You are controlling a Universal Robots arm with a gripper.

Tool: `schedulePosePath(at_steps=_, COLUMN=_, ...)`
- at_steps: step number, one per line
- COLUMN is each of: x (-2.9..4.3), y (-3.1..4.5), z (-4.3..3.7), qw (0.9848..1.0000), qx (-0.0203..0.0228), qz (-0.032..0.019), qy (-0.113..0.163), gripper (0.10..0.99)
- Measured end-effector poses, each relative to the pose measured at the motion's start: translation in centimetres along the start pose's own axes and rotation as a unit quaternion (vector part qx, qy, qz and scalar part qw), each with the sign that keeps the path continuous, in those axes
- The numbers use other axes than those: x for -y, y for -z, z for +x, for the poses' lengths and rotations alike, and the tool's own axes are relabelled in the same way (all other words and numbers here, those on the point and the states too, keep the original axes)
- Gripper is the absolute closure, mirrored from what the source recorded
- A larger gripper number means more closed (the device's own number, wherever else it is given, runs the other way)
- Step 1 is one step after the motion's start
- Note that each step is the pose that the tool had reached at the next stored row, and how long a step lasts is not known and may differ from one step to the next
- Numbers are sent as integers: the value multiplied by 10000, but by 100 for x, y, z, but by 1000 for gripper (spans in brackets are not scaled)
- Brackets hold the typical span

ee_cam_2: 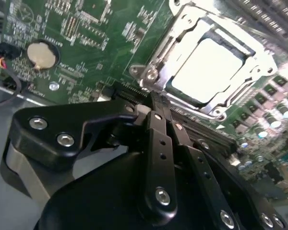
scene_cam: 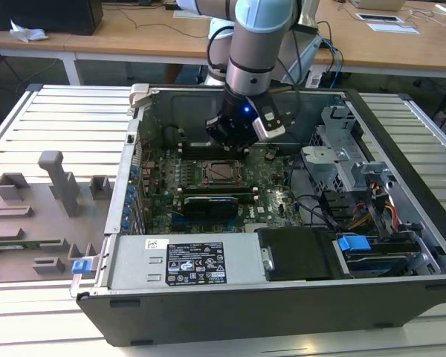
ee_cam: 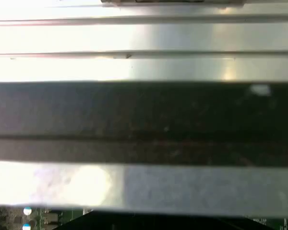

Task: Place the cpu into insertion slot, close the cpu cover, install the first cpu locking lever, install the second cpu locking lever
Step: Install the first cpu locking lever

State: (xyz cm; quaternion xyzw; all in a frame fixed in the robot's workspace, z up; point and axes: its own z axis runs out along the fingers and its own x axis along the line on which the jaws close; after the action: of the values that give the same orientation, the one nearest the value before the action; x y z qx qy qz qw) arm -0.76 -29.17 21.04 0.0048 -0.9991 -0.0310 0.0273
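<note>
Just beyond the tool, the cpu.

Room above the insertion slot is open in the exterior view, w/ the gripper hanging just beside its far edge; in the second wrist view the cpu cover lies flat round the cpu, so nothing sticks up there. Toward the near side the long black card runs across the green board. On the exterior view's right, a cable bundle and drive cage crowd in; the case wall closes off the left.
</note>
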Motion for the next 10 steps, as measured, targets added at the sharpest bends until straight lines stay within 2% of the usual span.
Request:
schedulePosePath(at_steps=1, x=21, y=3, z=13, qw=10000, qx=7, qz=98, qy=-5, gripper=980)
schedulePosePath(at_steps=2, x=60, y=5, z=28, qw=9999, qx=14, qz=133, qy=-6, gripper=980)
schedulePosePath(at_steps=4, x=144, y=9, z=51, qw=9999, qx=20, qz=144, qy=-7, gripper=980)
schedulePosePath(at_steps=5, x=217, y=12, z=66, qw=9999, qx=23, qz=151, qy=-7, gripper=980)
schedulePosePath(at_steps=6, x=259, y=14, z=74, qw=9999, qx=24, qz=153, qy=-7, gripper=980)
schedulePosePath(at_steps=8, x=275, y=37, z=76, qw=9999, qx=24, qz=155, qy=-8, gripper=980)
schedulePosePath(at_steps=10, x=271, y=96, z=79, qw=9999, qx=24, qz=156, qy=-7, gripper=980)
